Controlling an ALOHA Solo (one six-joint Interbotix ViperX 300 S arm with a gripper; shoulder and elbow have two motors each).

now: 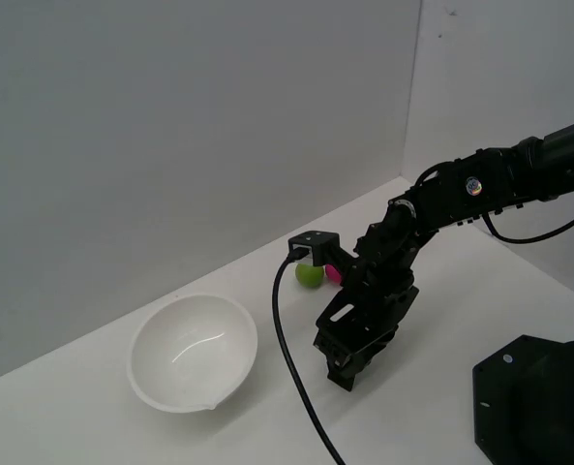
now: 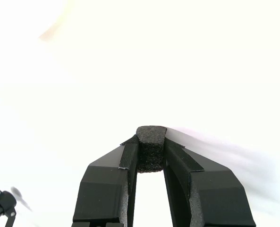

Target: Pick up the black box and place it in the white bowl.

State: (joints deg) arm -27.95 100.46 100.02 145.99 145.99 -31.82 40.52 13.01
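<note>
In the wrist view the black box (image 2: 150, 150), a small matte foam cube, is clamped between my two fingertips, and my gripper (image 2: 150, 153) is shut on it. In the exterior view my gripper (image 1: 349, 373) points down at the table, at the exterior view's right of the white bowl (image 1: 194, 351); the box itself is hidden there behind the fingers. The bowl is glossy, deep and holds nothing. Whether the box touches the table I cannot tell.
A green ball (image 1: 309, 275) and a pink ball (image 1: 333, 274) lie behind my arm near the back wall. A black cable (image 1: 288, 358) trails across the table between bowl and gripper. The black robot base block (image 1: 533, 402) fills the exterior view's lower right corner.
</note>
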